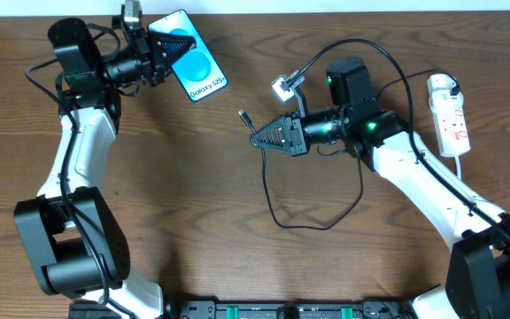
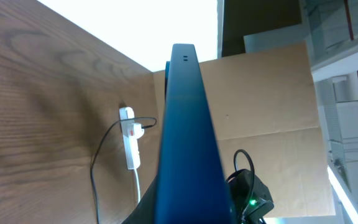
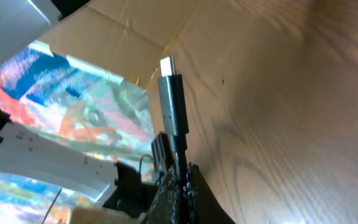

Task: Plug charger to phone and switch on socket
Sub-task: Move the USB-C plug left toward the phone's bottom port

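Note:
The phone point(image 1: 195, 60), blue screen with "Galaxy" text, is held tilted at the back left by my left gripper point(image 1: 168, 51), shut on its left end. In the left wrist view the phone point(image 2: 185, 124) shows edge-on, rising from the jaws. My right gripper point(image 1: 259, 137) is shut on the charger cable just behind its connector tip point(image 1: 243, 115), which points up-left toward the phone. The wrist view shows the connector point(image 3: 171, 93) standing out of the jaws point(image 3: 180, 180). The cable point(image 1: 317, 217) loops on the table. The white socket strip point(image 1: 450, 113) lies at the right, with a white plug in it point(image 1: 441, 87).
A small white camera is fixed to my right gripper. The socket also shows in the left wrist view point(image 2: 130, 140). Brown cardboard point(image 2: 266, 93) stands at the table's left and right sides.

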Robot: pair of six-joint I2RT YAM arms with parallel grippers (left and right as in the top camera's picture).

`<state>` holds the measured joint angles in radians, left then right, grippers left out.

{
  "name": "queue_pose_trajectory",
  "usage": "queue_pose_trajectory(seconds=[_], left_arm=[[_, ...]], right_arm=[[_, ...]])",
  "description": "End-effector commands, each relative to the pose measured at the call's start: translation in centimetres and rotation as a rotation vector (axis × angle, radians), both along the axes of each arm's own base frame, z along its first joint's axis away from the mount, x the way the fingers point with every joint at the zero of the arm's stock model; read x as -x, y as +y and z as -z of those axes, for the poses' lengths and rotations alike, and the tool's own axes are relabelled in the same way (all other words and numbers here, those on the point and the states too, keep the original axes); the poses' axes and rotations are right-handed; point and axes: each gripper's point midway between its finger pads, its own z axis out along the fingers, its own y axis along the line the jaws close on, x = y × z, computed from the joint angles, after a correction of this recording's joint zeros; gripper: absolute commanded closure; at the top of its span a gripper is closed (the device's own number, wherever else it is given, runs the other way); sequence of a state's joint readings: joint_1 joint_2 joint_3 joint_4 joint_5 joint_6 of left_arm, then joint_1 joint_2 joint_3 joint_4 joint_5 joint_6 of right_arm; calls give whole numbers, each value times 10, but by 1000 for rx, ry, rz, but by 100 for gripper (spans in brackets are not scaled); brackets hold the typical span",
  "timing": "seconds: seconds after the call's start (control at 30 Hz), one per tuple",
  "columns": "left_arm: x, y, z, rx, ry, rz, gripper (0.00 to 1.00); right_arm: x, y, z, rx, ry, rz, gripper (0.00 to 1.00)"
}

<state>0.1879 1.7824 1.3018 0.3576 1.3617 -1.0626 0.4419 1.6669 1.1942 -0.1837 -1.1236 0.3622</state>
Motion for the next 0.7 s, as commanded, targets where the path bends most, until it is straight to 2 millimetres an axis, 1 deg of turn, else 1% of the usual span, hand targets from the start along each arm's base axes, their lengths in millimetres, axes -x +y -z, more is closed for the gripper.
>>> queue_pose_trajectory(seconds=[0.0, 0.2, 0.3, 0.47, 0.67], left_arm=[[2, -3, -8, 15, 11, 12, 93], [2, -3, -8, 22, 25, 11, 93], [2, -4, -8, 22, 25, 14, 93], [4, -15, -8, 20, 24, 36, 93], [3, -15, -8, 19, 24, 30, 93]], right_arm=[[1, 7, -12, -10, -14, 18, 99], [5, 25, -12, 5, -42, 35, 99], [4, 27, -12, 9, -42, 46, 99], [3, 29, -15, -2, -44, 49, 99], [2, 29, -17, -5, -53, 53, 99]])
